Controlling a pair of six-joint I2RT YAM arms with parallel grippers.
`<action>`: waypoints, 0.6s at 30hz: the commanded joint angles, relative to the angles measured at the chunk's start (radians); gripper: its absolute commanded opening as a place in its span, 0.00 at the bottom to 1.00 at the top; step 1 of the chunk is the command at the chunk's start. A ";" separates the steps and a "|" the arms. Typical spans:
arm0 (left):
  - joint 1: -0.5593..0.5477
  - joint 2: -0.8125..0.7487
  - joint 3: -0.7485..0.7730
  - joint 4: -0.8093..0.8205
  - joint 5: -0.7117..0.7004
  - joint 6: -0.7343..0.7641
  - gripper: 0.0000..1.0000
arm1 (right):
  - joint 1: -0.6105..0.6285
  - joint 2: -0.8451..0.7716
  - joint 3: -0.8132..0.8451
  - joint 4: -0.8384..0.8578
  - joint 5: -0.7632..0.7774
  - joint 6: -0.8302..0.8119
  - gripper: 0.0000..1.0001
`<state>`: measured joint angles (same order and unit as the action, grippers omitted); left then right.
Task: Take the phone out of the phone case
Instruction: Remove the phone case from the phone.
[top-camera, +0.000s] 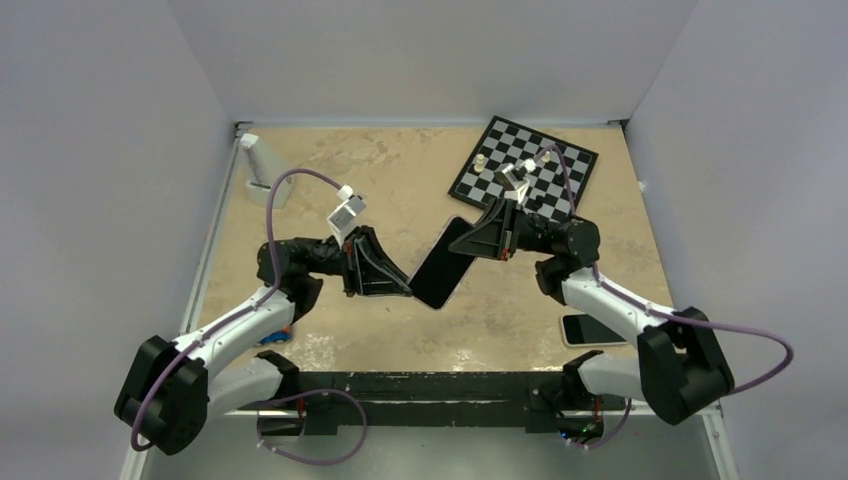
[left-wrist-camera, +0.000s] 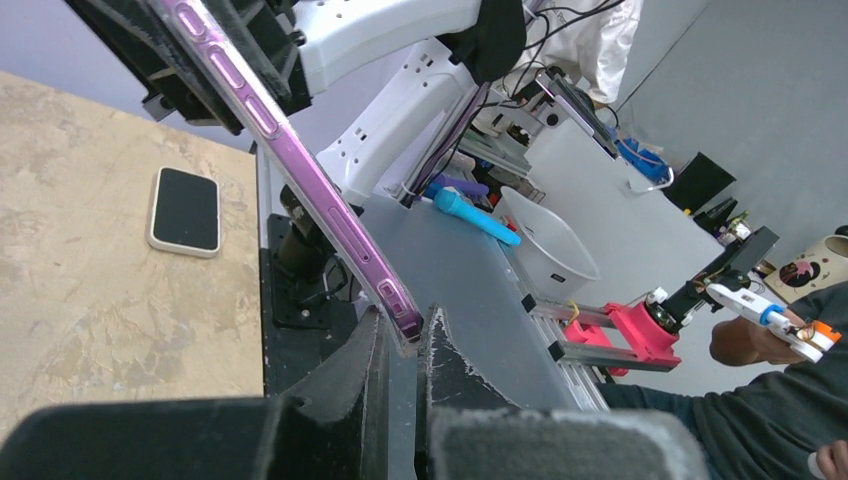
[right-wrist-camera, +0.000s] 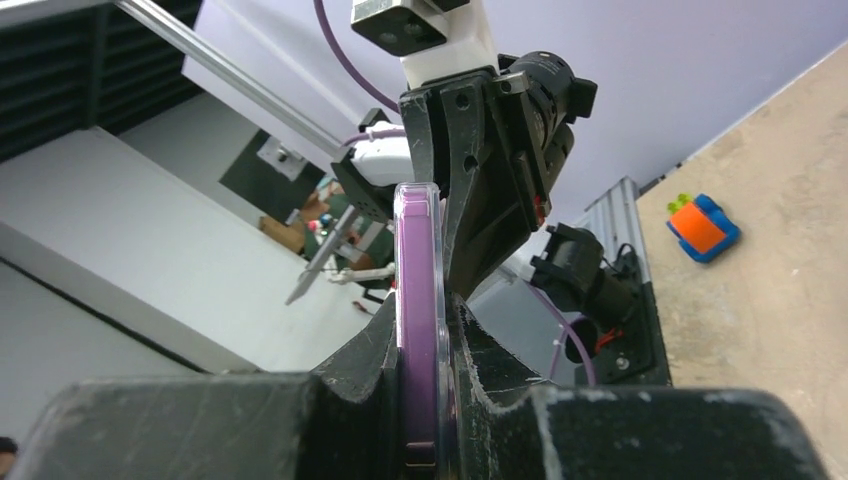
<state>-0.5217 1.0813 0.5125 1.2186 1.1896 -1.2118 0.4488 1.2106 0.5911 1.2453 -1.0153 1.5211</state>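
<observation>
Overhead view, left to right. At the back left corner of the tan table (top-camera: 330, 330), a small white stand (top-camera: 262, 168). Nearer, beside the left arm, a small blue toy (top-camera: 275, 337).

Left of centre, the left gripper (top-camera: 405, 290), clenched on the lower corner of the phone (top-camera: 440, 262). Same pinch up close in the left wrist view, fingers (left-wrist-camera: 365, 370) closed tight on the corner, with the purple edge wrapped in the translucent phone case (left-wrist-camera: 250, 100).

At centre, phone in its case, raised off the table and slanting up to the right, bridging the two grippers.

Right of centre, the right gripper (top-camera: 468, 238), clamped on the upper end of the cased phone. In the right wrist view, pads (right-wrist-camera: 380, 340) pressed against both faces, clear rim around the purple edge.

Farther right, at the back, a checkered chessboard (top-camera: 560, 190) with a few pieces. Near the right arm, flat on the table, a second phone (top-camera: 590, 328) with a white rim.
</observation>
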 joint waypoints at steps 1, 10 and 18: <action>-0.028 -0.012 0.106 0.205 -0.009 0.094 0.00 | 0.028 0.122 0.039 0.187 0.108 0.223 0.00; -0.029 0.012 0.102 0.205 -0.070 0.140 0.00 | 0.070 0.228 0.086 0.298 0.133 0.284 0.00; -0.029 0.016 0.072 0.133 -0.112 0.238 0.00 | 0.109 0.329 0.085 0.536 0.203 0.418 0.00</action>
<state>-0.5255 1.1072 0.5442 1.2209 1.1946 -1.1591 0.5003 1.4940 0.6529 1.5341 -0.8944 1.8587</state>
